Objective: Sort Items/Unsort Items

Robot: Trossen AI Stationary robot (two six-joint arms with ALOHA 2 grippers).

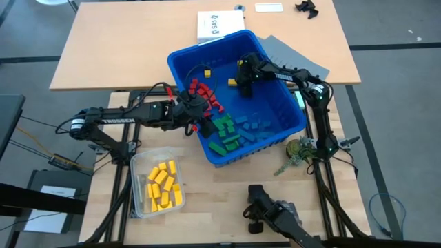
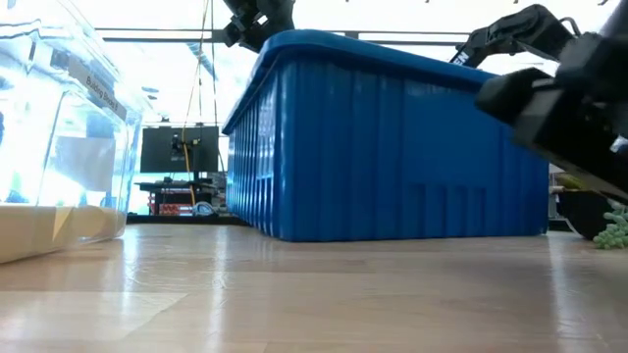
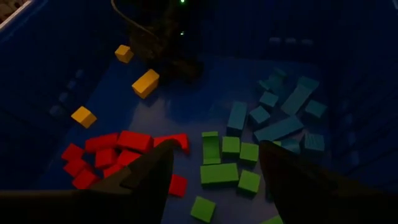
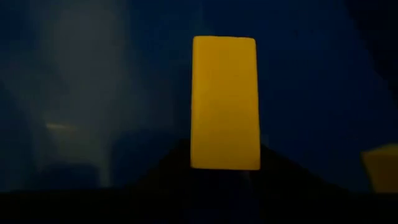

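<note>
Between R tool (image 4: 225, 171) fingers: yellow block (image 4: 224, 102)

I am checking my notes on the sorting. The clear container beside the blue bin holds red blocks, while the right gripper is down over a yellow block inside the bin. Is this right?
Not quite. The clear container holds yellow blocks, not red, as the high view shows. The rest stands: the right gripper is down over a yellow block inside the blue bin.

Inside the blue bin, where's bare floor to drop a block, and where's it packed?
Bare floor in the blue bin: the far corner near the white paper, holding only a stray yellow block, and the stretch under the right arm toward the bin's right wall. Crowded: red blocks, green blocks and blue blocks along the near side.
</note>
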